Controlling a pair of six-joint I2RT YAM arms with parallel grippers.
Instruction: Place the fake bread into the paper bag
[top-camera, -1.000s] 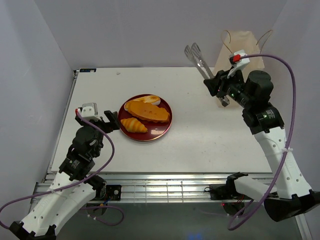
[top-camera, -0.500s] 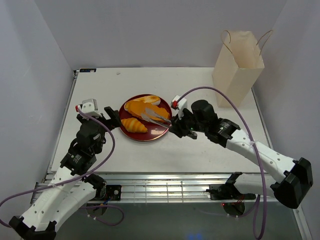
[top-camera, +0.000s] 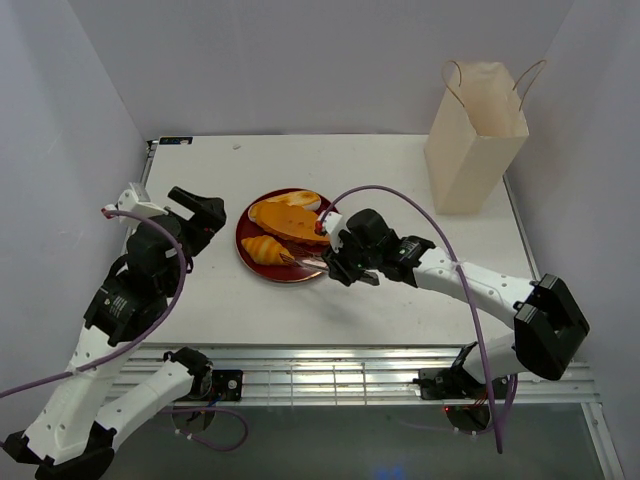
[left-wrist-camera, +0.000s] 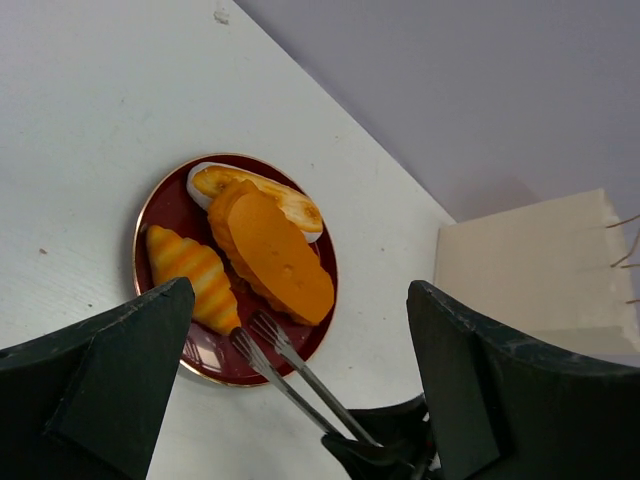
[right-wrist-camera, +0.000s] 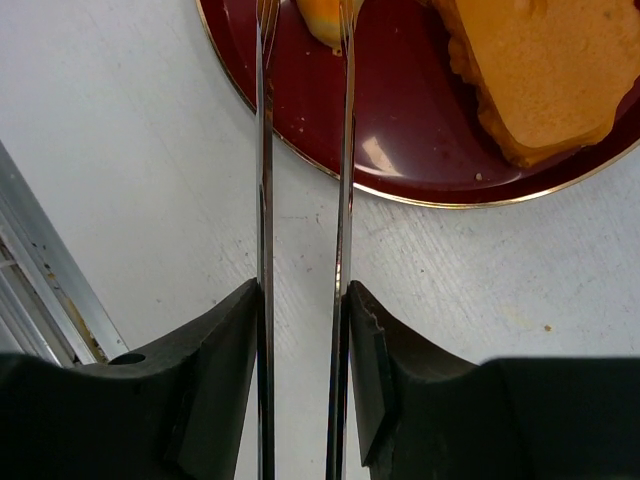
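Note:
The fake bread lies on a dark red plate (top-camera: 331, 243): a croissant (top-camera: 264, 250), a long orange slice (top-camera: 293, 224) and a pale loaf (top-camera: 297, 199). My right gripper (top-camera: 337, 264) is shut on slim metal tongs (top-camera: 305, 260), whose tips reach over the plate's near edge beside the croissant. In the right wrist view the tongs' arms (right-wrist-camera: 262, 200) stand slightly apart between my fingers (right-wrist-camera: 372, 340), with the croissant's end (right-wrist-camera: 322, 18) at the tips. My left gripper (top-camera: 200, 208) is open and empty, raised left of the plate. The paper bag (top-camera: 475, 130) stands upright at the far right.
The left wrist view shows the plate (left-wrist-camera: 150, 205), croissant (left-wrist-camera: 190, 272), slice (left-wrist-camera: 272, 255), tongs (left-wrist-camera: 295, 370) and bag (left-wrist-camera: 530, 265). White walls close in the table on the left, back and right. A metal rail runs along the near edge (top-camera: 330, 375).
My right arm has swung from beside the bag down to the plate, carrying the tongs, then slid their tips toward the croissant. My left arm has pulled back and up to the left.

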